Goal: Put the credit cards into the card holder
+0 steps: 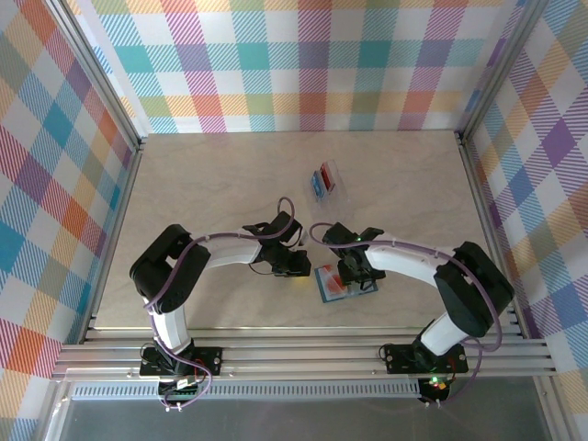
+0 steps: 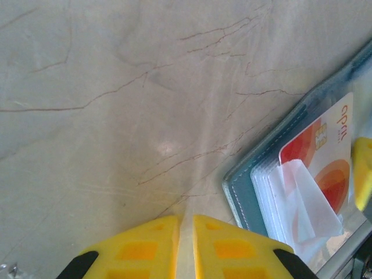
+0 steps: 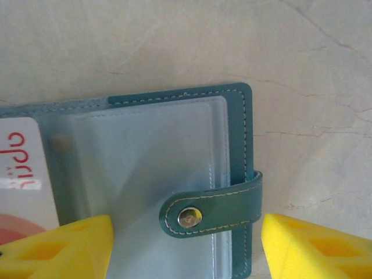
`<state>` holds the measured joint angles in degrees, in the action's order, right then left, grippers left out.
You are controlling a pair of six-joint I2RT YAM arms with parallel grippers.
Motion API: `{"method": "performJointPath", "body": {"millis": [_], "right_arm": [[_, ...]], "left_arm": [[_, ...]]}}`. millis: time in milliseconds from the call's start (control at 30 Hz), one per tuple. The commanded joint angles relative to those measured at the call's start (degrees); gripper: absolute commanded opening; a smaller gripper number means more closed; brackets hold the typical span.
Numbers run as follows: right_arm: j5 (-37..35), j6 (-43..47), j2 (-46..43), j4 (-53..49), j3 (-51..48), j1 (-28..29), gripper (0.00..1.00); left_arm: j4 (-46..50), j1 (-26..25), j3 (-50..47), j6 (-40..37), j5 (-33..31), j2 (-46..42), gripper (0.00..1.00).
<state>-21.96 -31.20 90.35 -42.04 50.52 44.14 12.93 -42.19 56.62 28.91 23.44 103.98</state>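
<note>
A clear plastic case [image 1: 335,171] lies on the beige marbled table [image 1: 211,184], plaid walls [image 1: 303,64] around.

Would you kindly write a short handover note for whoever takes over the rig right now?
The left tool is shut and empty, over bare table beside the card holder.
The right tool is open, fingers either side of the holder's snap tab, gripping nothing.
The card holder lies open under the right tool. One orange-and-white card lies in it, partly under a clear sleeve; I cannot tell if it is fully seated.
The red and blue cards sit in the clear case farther back.
Done: one card at the holder.
Left: move the cased cards into the holder.
</note>
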Motion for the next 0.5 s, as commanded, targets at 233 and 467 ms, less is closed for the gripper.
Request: {"method": "performJointPath", "body": {"millis": [233, 467], "right_arm": [[-2.07, -6.01, -0.60, 0.77, -0.63, -1.16, 0.55], [-3.57, -6.45, -2.28, 0.29, -1.39, -2.95, 0.47]], "left_arm": [[0.17, 0.18, -1.78, 0.62, -0.47, -1.90, 0.16], [0.00, 0.10, -1.86, 0.63, -0.50, -2.12, 0.16]]}}
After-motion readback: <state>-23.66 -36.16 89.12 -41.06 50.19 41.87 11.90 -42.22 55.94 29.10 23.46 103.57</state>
